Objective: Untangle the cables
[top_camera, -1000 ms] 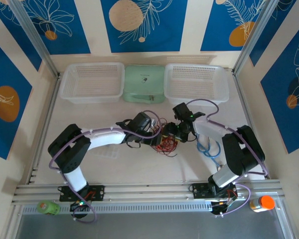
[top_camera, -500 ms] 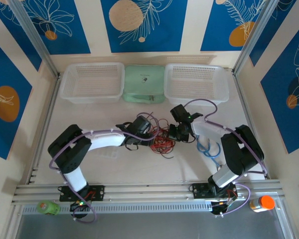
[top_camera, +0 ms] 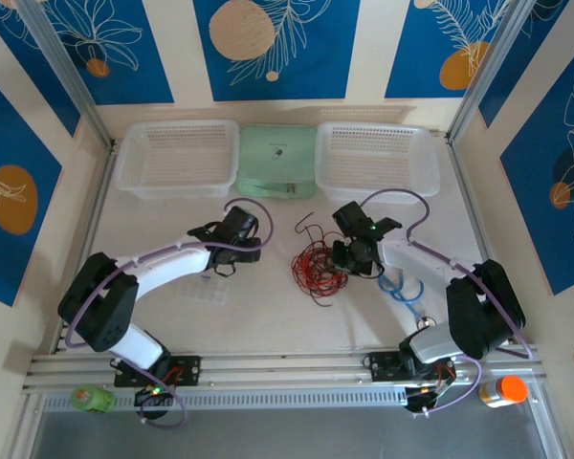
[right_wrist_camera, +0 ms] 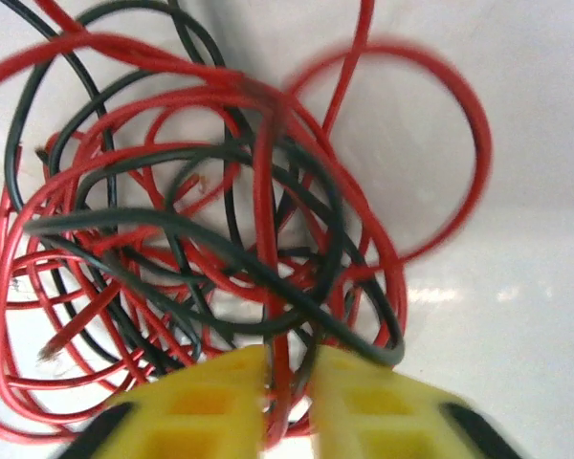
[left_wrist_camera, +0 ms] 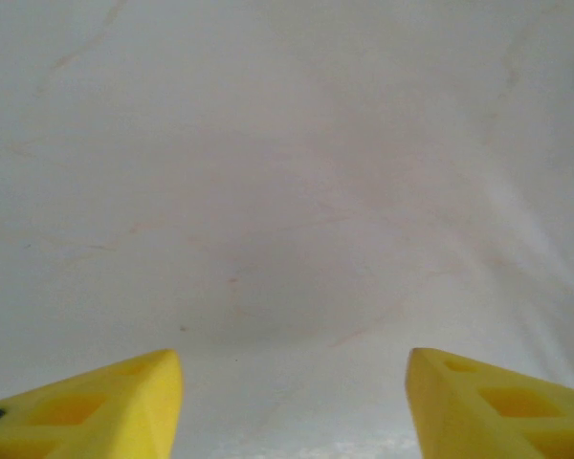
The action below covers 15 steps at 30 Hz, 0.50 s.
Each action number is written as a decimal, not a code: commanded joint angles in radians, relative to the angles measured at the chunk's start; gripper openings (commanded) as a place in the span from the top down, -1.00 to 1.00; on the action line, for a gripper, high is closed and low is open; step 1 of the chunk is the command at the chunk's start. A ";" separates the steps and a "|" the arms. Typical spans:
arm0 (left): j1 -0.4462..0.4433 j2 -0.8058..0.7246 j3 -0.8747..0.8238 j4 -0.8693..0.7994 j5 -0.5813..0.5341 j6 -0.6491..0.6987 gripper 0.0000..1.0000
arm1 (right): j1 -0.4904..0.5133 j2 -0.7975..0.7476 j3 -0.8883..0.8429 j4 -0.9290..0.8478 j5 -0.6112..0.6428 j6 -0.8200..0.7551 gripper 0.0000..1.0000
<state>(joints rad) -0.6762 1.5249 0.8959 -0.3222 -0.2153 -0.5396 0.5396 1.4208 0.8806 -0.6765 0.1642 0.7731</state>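
The cables (top_camera: 315, 264) are a tangled bunch of thin red and dark strands on the white table, near its middle. In the right wrist view the cables (right_wrist_camera: 220, 191) spread out in loops just ahead of the yellow fingers. My right gripper (top_camera: 346, 255) is at the bunch's right edge. Close up, my right gripper (right_wrist_camera: 289, 361) is nearly shut, with a red strand and a dark strand pinched in the narrow gap. My left gripper (top_camera: 237, 233) is well left of the bunch and apart from it. From its wrist, my left gripper (left_wrist_camera: 295, 373) is open over bare table, nothing between its fingers (left_wrist_camera: 124, 402).
Two white baskets (top_camera: 177, 158) (top_camera: 378, 158) and a green case (top_camera: 277, 161) line the back edge. A light blue stethoscope lies right of the bunch, under the right arm. A green object (top_camera: 94, 397) and an orange bottle (top_camera: 505, 390) sit by the front rail.
My left gripper has pulled away leftward from the bunch and holds nothing. The bunch has settled on the table. My right gripper closed on strands at its right edge.
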 commanded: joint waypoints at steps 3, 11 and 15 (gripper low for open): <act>-0.050 -0.063 -0.003 0.103 0.250 0.077 -0.50 | 0.006 -0.062 0.003 -0.075 -0.011 0.007 -0.07; -0.170 0.043 0.068 0.095 0.372 0.098 -0.55 | -0.071 -0.094 -0.030 -0.035 -0.035 -0.015 -0.44; -0.190 0.117 0.067 0.179 0.394 0.047 -0.55 | -0.119 -0.044 -0.077 0.095 -0.127 -0.014 -0.46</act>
<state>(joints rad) -0.8574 1.5963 0.9527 -0.2001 0.1280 -0.4652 0.4416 1.3460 0.8330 -0.6586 0.1184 0.7654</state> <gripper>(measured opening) 0.773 0.728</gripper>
